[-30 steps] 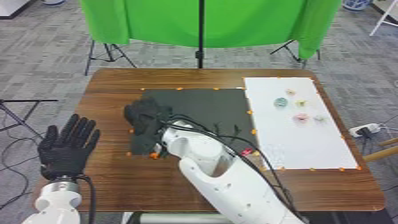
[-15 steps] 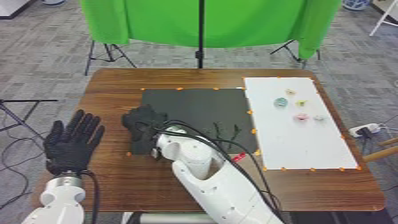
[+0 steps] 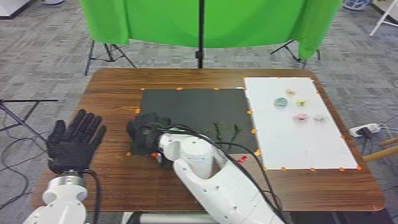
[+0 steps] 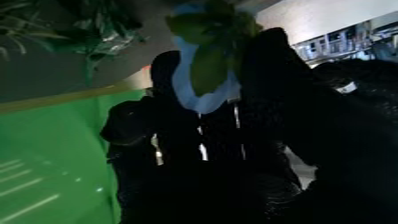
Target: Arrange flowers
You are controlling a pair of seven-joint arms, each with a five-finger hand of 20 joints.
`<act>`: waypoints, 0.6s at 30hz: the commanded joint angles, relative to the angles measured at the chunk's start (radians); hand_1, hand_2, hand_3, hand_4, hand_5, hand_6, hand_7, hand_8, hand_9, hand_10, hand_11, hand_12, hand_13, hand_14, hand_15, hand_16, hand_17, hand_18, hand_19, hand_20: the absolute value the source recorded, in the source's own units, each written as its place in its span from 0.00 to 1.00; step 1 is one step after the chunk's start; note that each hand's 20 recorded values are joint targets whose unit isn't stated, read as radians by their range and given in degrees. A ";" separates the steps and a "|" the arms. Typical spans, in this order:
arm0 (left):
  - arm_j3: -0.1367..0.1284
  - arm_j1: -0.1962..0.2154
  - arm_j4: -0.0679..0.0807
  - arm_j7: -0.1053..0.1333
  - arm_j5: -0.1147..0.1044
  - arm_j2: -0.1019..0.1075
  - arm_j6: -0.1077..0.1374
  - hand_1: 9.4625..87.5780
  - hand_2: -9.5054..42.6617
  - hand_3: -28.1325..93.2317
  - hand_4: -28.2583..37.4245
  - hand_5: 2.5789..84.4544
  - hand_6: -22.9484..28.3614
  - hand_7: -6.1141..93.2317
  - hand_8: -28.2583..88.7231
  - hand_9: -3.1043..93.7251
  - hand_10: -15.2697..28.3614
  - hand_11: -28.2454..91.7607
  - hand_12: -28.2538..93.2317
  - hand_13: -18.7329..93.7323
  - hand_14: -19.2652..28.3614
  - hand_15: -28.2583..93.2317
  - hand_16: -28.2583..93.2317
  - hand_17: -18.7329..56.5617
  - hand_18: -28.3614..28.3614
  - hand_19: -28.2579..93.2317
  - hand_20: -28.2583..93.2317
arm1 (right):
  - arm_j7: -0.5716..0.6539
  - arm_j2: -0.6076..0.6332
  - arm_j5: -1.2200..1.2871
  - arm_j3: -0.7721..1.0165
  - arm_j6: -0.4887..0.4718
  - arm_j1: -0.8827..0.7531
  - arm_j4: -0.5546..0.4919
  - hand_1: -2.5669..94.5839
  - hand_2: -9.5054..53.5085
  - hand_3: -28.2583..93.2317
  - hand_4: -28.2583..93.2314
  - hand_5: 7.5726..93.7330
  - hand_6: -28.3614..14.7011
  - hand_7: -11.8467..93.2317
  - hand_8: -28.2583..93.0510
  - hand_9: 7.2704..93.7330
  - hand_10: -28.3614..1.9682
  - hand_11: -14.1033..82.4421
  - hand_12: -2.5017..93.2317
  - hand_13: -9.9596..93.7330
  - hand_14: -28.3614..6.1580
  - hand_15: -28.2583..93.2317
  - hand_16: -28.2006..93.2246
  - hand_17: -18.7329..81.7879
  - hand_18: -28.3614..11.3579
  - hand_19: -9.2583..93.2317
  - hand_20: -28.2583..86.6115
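Note:
Over the left part of the dark mat point(image 3: 191, 107), my right hand point(image 3: 147, 132) has its back to the camera. In the right wrist view the dark glove of my right hand point(image 4: 213, 175) has its fingers curled round a pale blue flower point(image 4: 206, 95) with green leaves point(image 4: 210, 60). Green stems point(image 3: 235, 132) stand out against the mat, right of that hand; more green foliage point(image 4: 107, 35) hangs beyond the fingers in the wrist view. My left hand point(image 3: 75, 145) is open, fingers straight, by the table's left edge. Small flowers, including a pink one point(image 3: 301, 117) and a teal one point(image 3: 281, 102), lie on the white board.
The white board point(image 3: 306, 147) covers the right side of the wooden table point(image 3: 115, 185), edged with orange tabs. A small red item point(image 3: 242, 159) is beside my right forearm. Behind the table hangs a green cloth point(image 3: 151, 25) on a stand.
My right hand has come down toward the mat. The green stems beside its forearm show more clearly now. My left hand has shifted slightly to the right.

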 commanded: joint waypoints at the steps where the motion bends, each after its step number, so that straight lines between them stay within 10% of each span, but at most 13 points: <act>1: 0.004 0.012 0.004 0.006 0.008 -0.010 0.003 0.25 0.43 0.86 0.00 0.55 0.66 0.23 0.16 0.43 0.71 0.44 0.33 0.43 0.74 0.56 0.17 0.14 0.75 0.53 0.34 | 0.049 0.018 0.012 -0.007 0.044 0.000 -0.024 0.50 0.00 0.97 0.00 0.47 0.63 0.63 0.03 0.44 0.37 0.70 0.26 0.51 0.34 0.92 0.41 0.44 0.13 1.00 0.78; 8: -0.001 0.030 -0.006 0.022 -0.006 -0.016 0.007 0.25 0.42 0.86 0.00 0.53 0.66 0.23 0.16 0.38 0.70 0.44 0.32 0.42 0.74 0.56 0.17 0.13 0.75 0.53 0.34 | 0.072 0.040 0.061 -0.012 0.071 0.002 -0.069 0.48 0.00 0.98 0.00 0.43 0.60 0.64 0.02 0.39 0.33 0.71 0.25 0.49 0.31 0.94 0.41 0.43 0.13 1.00 0.78; 18: -0.026 0.067 -0.018 -0.022 0.009 -0.073 -0.007 0.25 0.41 0.86 0.00 0.52 0.66 0.23 0.15 0.34 0.68 0.43 0.32 0.40 0.73 0.56 0.17 0.13 0.75 0.53 0.34 | 0.236 0.200 0.276 0.116 0.064 -0.046 -0.281 0.46 0.00 0.97 0.00 0.39 0.56 0.60 0.03 0.35 0.28 0.65 0.23 0.45 0.27 0.93 0.39 0.42 0.12 0.99 0.78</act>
